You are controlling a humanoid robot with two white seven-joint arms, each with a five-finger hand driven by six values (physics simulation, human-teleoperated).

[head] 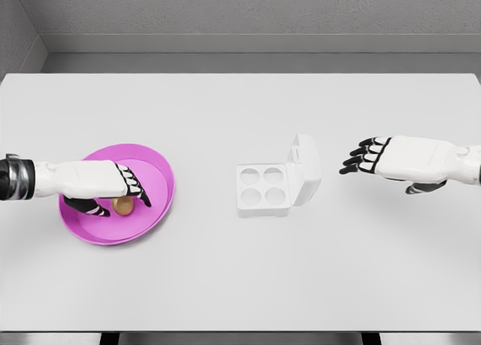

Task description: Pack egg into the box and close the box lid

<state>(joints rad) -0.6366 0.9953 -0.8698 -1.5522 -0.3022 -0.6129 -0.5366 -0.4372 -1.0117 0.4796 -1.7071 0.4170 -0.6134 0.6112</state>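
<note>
The small tan egg [123, 205] lies in the round pink plastic dish [161, 174] at 9 o'clock on the bench. The left hand [105, 186] hovers directly above, fingers [134, 184] curled around but not visibly gripping it. The right hand [394, 159], fingers spread, waits at 3 o'clock of the open white four-cup box [264, 189].

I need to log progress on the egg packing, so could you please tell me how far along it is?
Done: nothing is packed; the box shows four empty cups, its lid up. In hand: the left hand is over the pink plate, fingers around the egg. The right hand hovers open. Left: lifting, placing, closing.
</note>
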